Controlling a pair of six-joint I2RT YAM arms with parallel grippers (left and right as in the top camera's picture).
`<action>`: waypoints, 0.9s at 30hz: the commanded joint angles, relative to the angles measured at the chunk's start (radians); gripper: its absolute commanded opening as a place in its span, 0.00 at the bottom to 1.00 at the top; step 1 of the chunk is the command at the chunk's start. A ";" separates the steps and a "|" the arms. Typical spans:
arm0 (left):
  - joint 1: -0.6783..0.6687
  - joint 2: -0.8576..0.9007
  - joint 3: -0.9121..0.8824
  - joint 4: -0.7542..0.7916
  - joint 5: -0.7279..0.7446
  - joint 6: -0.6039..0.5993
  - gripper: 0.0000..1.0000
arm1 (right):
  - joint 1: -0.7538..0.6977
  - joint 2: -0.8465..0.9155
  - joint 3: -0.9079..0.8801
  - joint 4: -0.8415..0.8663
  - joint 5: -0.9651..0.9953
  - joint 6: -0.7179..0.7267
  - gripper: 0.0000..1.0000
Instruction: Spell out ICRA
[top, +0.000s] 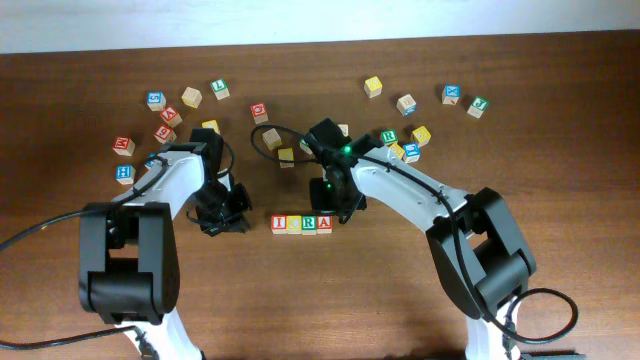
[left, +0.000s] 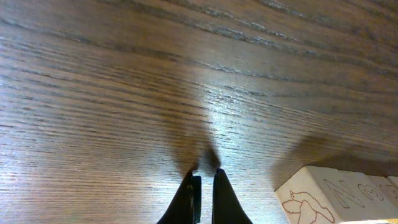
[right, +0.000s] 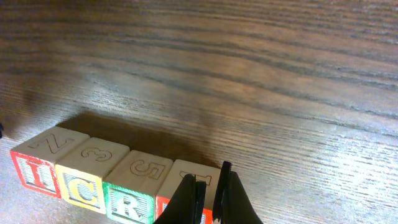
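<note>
a wide brown wood-grain bench (top: 560, 70) carries everything. two black-and-white arms reach in from its near edge, the left arm (top: 128, 250) and the right arm (top: 480, 245), their ends drawn toward the middle. beyond both sets of fingers, along the far side of the bench, lie the loose letter blocks (top: 373, 86), scattered at odd angles, some just beside each other and others well apart. between the two sets of fingers sits the row of four blocks (top: 302, 223), touching side by side and square to one another. in the right wrist view it reads i block (right: 34, 168), c block (right: 84, 182), r block (right: 134, 194) and a block (right: 186, 177). the right fingers (right: 198, 196) are closed to a thin slit and hang over the a block at the row's right end, with the other three letters running off to their left; whether the tips touch the block i cannot tell. the left fingers (left: 196, 193) are also drawn narrow, almost shut, over bare wood. a pale block end with an engraved bird (left: 329, 196) lies to their right, apart from them.
</note>
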 joint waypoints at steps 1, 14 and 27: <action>-0.004 0.013 -0.014 0.004 -0.014 0.006 0.02 | -0.069 0.017 0.060 -0.086 0.005 0.008 0.04; -0.098 0.013 -0.014 0.019 -0.011 0.005 0.02 | -0.084 0.018 -0.033 -0.143 -0.072 0.012 0.05; -0.098 0.013 -0.014 0.035 -0.010 0.005 0.02 | -0.058 0.018 -0.039 -0.020 -0.108 0.031 0.05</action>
